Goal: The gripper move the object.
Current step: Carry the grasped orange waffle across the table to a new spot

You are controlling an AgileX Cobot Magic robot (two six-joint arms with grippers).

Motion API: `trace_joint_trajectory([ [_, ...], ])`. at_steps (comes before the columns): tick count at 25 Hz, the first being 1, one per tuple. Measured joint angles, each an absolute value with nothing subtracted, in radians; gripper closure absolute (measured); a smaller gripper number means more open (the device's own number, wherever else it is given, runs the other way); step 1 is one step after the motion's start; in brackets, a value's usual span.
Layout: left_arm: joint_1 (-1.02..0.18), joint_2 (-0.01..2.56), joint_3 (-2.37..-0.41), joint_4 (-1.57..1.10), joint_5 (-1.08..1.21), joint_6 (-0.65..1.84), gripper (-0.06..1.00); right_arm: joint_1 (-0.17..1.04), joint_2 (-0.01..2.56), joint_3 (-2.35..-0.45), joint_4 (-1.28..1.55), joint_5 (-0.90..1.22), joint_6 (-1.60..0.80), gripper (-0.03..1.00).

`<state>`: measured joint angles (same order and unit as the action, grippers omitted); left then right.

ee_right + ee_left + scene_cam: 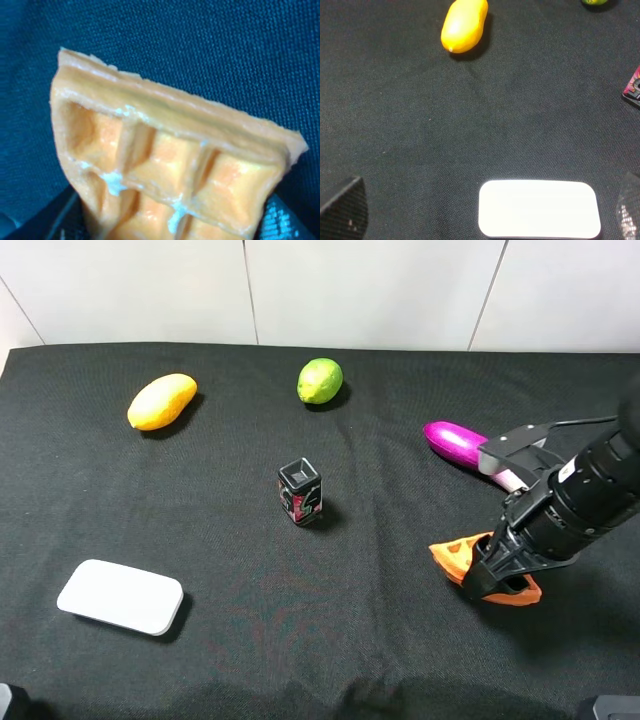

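Exterior high view: right hand (488, 576) clenched on the small orange wedge-shaped toy waffle slice (450, 556), near the right edge of the black cloth-covered counter (300, 650), toward the front. Glossy purple toy eggplant (452, 443) sits just behind; open cloth separates the slice from the small black open-topped box (300, 492) at centre. Left hand (485, 212) released, over the flat white rounded pad (121, 597) near the front-left corner.

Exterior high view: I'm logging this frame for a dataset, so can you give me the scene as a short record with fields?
surface: black cloth
task object: waffle slice, just above the cloth, right side
right gripper: closed on the waffle slice, holding it
left gripper: open, facing the white pad
other items: mango, lime, purple eggplant, small black box
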<state>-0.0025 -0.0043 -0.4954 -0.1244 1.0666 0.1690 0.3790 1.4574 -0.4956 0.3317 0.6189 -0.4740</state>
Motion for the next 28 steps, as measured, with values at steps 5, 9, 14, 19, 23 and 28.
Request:
trace_joint_trajectory([
  [5,-0.003,-0.004,-0.495,-0.124,1.067,0.169,-0.05,0.379,1.440,-0.565,0.329,0.738,-0.440,0.50],
  [9,-0.003,-0.004,-0.495,-0.124,1.067,0.169,-0.05,0.379,1.441,-0.639,0.315,0.828,-0.405,0.50],
  [14,-0.003,-0.004,-0.495,-0.124,1.067,0.169,-0.05,0.379,1.441,-0.715,0.288,0.911,-0.346,0.50],
  [19,-0.003,-0.004,-0.495,-0.124,1.067,0.169,-0.05,0.379,1.440,-0.800,0.255,0.954,-0.275,0.50],
  [23,-0.003,-0.004,-0.495,-0.124,1.067,0.169,-0.05,0.379,1.441,-0.877,0.228,0.993,-0.224,0.50],
  [28,-0.003,-0.004,-0.495,-0.124,1.067,0.169,-0.05,0.379,1.477,-0.986,0.203,1.034,-0.185,0.50],
])
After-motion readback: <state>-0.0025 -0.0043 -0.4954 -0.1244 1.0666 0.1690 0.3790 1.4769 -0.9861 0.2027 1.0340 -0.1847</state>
